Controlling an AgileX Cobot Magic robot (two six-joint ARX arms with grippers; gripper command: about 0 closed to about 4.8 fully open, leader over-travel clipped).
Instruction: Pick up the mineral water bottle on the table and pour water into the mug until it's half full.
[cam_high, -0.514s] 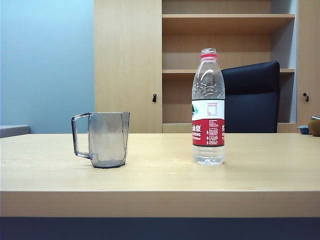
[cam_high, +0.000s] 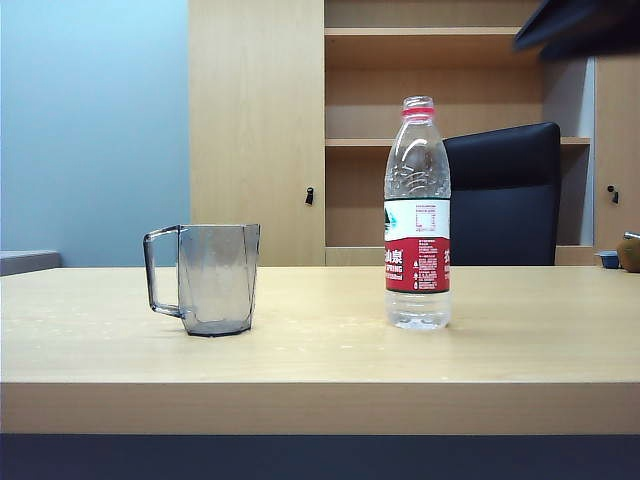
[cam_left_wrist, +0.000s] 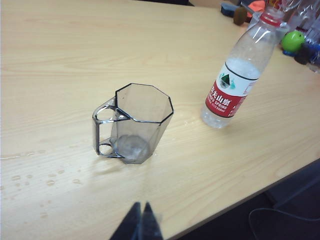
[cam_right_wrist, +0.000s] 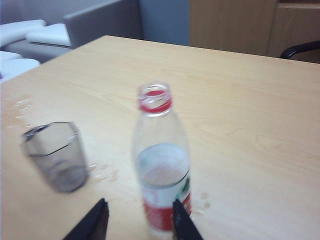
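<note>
You have nothing done yet: bottle (cam_right_wrist: 161, 165) unlifted at 3 o'clock of the empty mug (cam_high: 215, 278), right gripper (cam_right_wrist: 139, 220) opening short of it, left gripper (cam_left_wrist: 140, 222) pressed together, aloft.

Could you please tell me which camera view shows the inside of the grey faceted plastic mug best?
The left wrist view: it looks down into the grey faceted plastic mug, showing its open rim and base. The right wrist view is blurred. The exterior view shows only its side and handle.

Exterior camera is facing the table (cam_high: 320, 350) edge level; both wrist cameras are looking down, sharing the bottle (cam_left_wrist: 235, 80) and mug (cam_right_wrist: 55, 155).
</note>
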